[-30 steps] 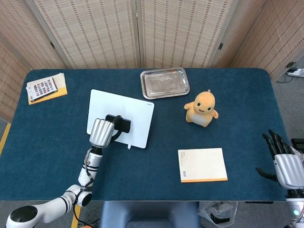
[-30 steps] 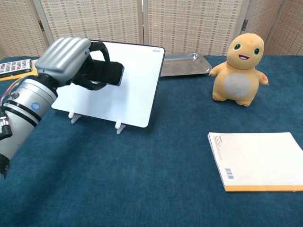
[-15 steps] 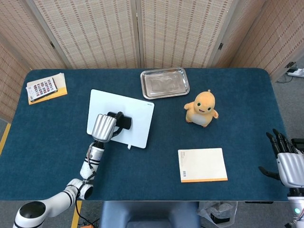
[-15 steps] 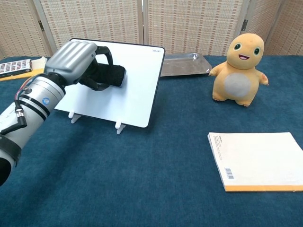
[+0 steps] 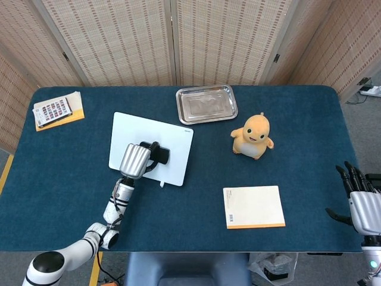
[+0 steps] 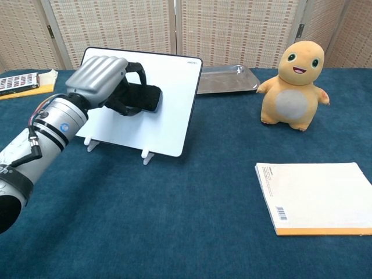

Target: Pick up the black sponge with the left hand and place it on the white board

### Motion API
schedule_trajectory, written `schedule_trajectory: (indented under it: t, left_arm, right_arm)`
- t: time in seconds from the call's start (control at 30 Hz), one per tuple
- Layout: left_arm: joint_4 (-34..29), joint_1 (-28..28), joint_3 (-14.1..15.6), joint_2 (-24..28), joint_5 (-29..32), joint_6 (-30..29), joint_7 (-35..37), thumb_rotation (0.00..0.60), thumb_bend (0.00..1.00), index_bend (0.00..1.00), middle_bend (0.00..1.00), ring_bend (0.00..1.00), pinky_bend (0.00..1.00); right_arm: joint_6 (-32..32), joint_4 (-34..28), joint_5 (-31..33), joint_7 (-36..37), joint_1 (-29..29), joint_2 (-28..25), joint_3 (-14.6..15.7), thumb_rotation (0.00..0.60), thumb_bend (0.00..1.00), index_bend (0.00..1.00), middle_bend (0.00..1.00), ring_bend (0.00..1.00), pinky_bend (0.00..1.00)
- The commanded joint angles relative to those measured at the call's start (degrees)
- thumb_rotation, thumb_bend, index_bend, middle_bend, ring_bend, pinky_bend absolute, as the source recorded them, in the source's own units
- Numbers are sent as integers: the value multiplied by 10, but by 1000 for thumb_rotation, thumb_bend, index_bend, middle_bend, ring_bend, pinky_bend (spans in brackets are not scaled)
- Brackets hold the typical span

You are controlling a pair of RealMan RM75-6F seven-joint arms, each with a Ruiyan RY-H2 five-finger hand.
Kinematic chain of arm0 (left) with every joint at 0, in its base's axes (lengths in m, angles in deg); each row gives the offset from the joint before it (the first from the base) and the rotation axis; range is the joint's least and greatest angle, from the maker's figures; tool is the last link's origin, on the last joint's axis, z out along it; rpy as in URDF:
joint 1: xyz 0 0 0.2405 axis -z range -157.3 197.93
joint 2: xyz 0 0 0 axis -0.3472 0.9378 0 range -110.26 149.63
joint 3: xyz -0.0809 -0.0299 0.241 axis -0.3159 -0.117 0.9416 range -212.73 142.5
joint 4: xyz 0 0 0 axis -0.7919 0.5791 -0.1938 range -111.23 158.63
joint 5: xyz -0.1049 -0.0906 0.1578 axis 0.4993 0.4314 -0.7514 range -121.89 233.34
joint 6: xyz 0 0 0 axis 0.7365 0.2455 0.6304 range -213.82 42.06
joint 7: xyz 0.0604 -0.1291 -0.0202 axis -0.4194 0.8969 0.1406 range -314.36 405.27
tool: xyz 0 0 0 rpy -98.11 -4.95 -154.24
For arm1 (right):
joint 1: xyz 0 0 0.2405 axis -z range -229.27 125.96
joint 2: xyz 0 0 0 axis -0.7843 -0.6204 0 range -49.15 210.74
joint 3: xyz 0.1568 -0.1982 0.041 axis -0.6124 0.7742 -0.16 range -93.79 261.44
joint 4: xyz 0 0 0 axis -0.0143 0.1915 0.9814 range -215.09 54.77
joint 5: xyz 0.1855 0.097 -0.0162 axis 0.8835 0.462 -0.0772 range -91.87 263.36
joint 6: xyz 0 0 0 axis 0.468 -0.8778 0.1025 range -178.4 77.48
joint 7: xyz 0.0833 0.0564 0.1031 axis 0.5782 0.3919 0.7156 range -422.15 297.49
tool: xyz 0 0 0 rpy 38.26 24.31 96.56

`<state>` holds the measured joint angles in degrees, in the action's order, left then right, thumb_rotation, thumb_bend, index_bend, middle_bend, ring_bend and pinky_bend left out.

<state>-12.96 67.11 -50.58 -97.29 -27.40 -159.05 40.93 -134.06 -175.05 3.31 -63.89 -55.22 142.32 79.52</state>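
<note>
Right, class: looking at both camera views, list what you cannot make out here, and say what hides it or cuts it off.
- Whether the black sponge touches the white board: the left robot hand covers it in both views.
- Right robot hand: absent from the chest view; partly cut by the head view's edge.
- Print on the colour card: too small in the head view.
- Notebook: its right edge is cut off in the chest view.

Left hand [image 6: 102,81] grips the black sponge [image 6: 143,99] — over the white board [image 6: 168,104] (tilted on feet).
</note>
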Motion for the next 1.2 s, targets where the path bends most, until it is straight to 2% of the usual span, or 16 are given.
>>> schedule_trajectory:
  t: [0.03, 0.3, 0.53, 0.67, 0.87, 1.03, 1.13, 1.2]
  left_arm:
    - [6, 0, 3, -5, 1, -4, 4, 600, 242, 480, 1000, 1000, 1000]
    - [14, -2, 13, -15, 1, -10, 3, 600, 239, 287, 1000, 1000, 1000]
    - [3, -6, 17, -13, 4, -15, -13, 600, 239, 240, 1000, 1000, 1000]
    - [-36, -26, 26, 9, 1, -37, -32, 600, 239, 223, 1000, 1000, 1000]
    - [-193, -90, 64, 103, -19, -89, -80, 600, 239, 184, 1000, 1000, 1000]
    - [-357, -173, 130, 238, -35, -125, -96, 600, 240, 163, 1000, 989, 1000]
    - [-458, -222, 167, 323, -19, -132, -120, 600, 240, 117, 1000, 871, 963]
    - [-525, -254, 195, 383, -17, -141, -114, 600, 239, 104, 962, 755, 871]
  right_arm:
    - [-1, 0, -1, -1, 0, 1, 0, 600, 151, 0, 0, 31, 200]
    - [-8, -1, -5, 2, 4, 1, 1, 600, 151, 0, 0, 30, 199]
    - [-16, 0, -11, 9, 8, 0, 2, 600, 151, 0, 0, 29, 199]
    - [-17, 2, -12, 9, 8, 1, 2, 600, 151, 0, 0, 29, 200]
    - [-19, 1, -16, 3, 8, 4, 2, 600, 150, 0, 0, 29, 200]
    - [-30, 1, -30, 2, 13, 6, 7, 600, 151, 0, 0, 29, 200]
    - [-28, 1, -35, -6, 12, 8, 10, 600, 150, 0, 0, 30, 200]
    - [-23, 0, -34, -16, 10, 11, 11, 600, 150, 0, 0, 30, 200]
